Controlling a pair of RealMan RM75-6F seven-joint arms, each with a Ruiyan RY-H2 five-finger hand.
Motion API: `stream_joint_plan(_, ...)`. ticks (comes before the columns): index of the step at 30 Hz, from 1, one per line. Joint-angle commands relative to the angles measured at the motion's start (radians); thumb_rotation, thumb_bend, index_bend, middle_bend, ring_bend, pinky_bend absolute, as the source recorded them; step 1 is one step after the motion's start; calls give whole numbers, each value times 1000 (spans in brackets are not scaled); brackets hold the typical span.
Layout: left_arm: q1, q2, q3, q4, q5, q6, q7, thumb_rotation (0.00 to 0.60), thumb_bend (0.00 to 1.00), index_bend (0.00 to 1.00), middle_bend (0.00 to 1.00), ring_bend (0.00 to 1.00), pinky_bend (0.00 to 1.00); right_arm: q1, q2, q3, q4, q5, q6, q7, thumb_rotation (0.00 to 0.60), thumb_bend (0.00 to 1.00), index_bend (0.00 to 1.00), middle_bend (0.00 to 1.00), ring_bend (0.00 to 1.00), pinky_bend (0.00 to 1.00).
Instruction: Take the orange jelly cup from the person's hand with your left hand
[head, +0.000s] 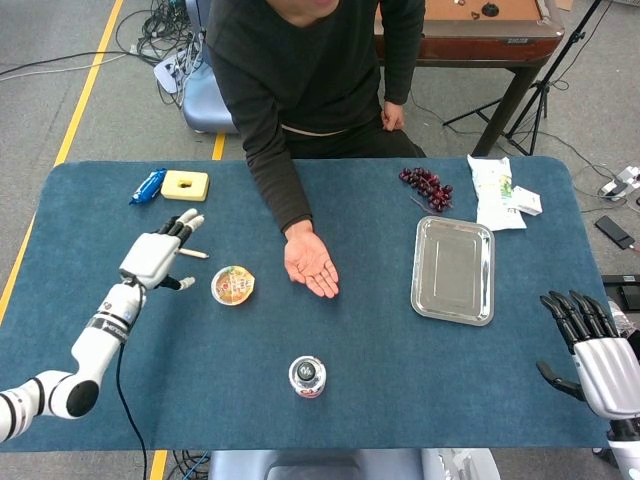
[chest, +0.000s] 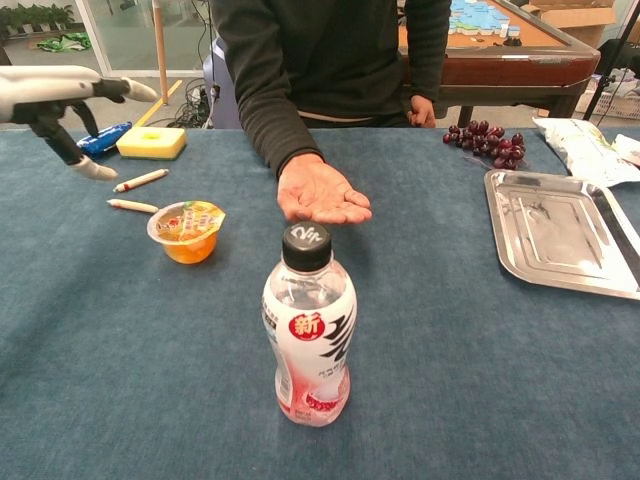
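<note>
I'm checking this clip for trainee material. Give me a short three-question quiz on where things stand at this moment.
1. True or false: the left hand holds the jelly cup.
2. Where does the jelly cup stand? A) on the tray B) on the table C) in the person's palm
3. Fill in: the person's palm is turned ____ and holds nothing.

Key: 1 false, its fingers are spread and clear of the cup. 2 B, between the left hand and the palm. 3 up.
</note>
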Motion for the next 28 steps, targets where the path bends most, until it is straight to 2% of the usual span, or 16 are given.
stream_joint_plan(1,113,76,22,-92,52,143,-25,600,195,0,0,0,253,7,-6,2,9,0,-7,11,600,190,90,99,0,88)
stream_joint_plan(7,261,139,100,-203,141,312,2,600,195,0,0,0,252,25,-8,3,16,-3,-31,24,600,191,90,99,0,88)
stream_joint_plan(16,459,111,176,-208,299,559,6,600,195,0,0,0,237,41,-26,0,28,-34,-34,29,600,190,90,99,0,88)
stream_joint_plan(21,533,77,192,-191,355,645,41,600,195,0,0,0,233,44,-36,-6,35,-42,-36,29,600,190,90,99,0,88)
stream_joint_plan(28,585,67,199,-190,412,678,50,600,195,0,0,0,232,36,-43,-11,46,-31,-30,36,600,190,90,99,0,88)
